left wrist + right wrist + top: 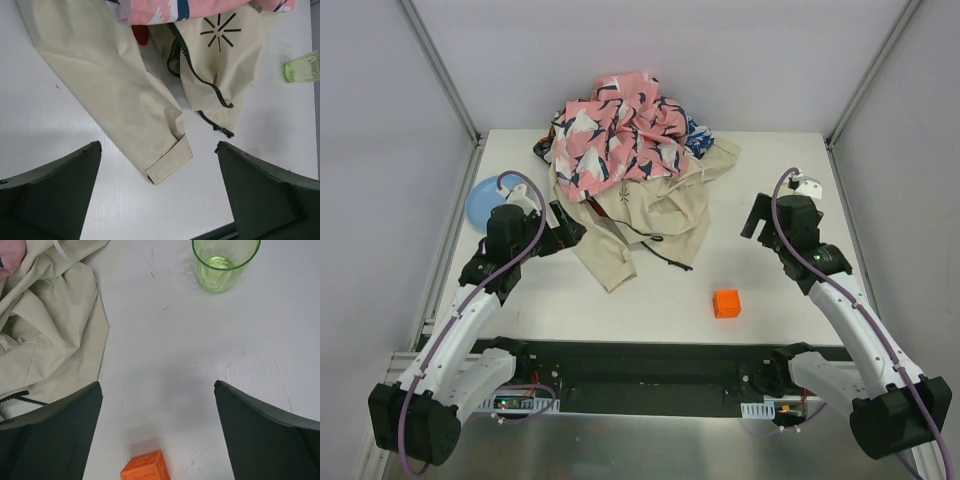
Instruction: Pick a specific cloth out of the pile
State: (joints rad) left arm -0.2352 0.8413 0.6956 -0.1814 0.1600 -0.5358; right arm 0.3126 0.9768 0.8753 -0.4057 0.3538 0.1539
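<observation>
The left hand [568, 226] and right hand [757, 215] hang open and empty, so this looks like the approach step; the red cloth [140, 34] peeks from under the pink printed cloth [200, 7] in the pile [635, 185], wanting a left-hand pinch.

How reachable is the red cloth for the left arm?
Probably not cleanly: only a sliver of red cloth shows, tucked under the pink cloth beside the beige garment, ahead of the open left gripper.

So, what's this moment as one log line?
left gripper: open, facing beige garment | right gripper: open, empty | red cloth: peeking from under pink cloth, untouched
</observation>
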